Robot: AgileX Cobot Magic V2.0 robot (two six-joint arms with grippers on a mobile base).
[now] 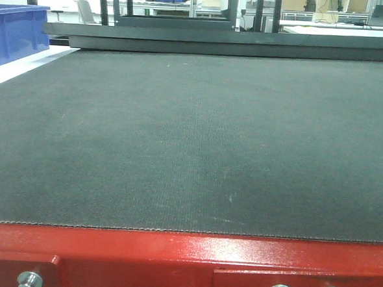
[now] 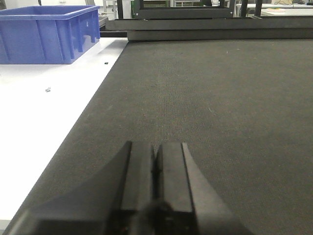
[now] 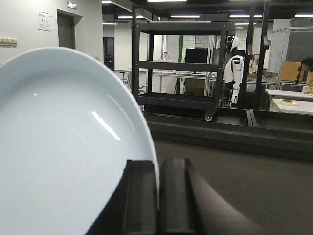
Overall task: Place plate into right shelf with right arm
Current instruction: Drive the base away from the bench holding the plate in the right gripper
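In the right wrist view the plate [image 3: 63, 147] fills the left half, standing on edge, pale and glossy. My right gripper [image 3: 158, 164] is shut on its rim, one finger on each face, held above the dark mat [image 3: 254, 186]. The left wrist view shows my left gripper [image 2: 156, 147] shut with nothing between its fingers, low over the mat [image 2: 210, 98] near its left edge. Neither gripper shows in the front view. The right shelf is out of view.
The red-framed table [image 1: 185, 254] carries the dark mat [image 1: 192, 137]. A blue bin [image 2: 46, 34] stands on the white surface to the left. Dark rails [image 1: 224, 41] run along the far edge. Beyond them are a black wheeled cart [image 3: 178, 63] and a white humanoid figure [image 3: 234, 63].
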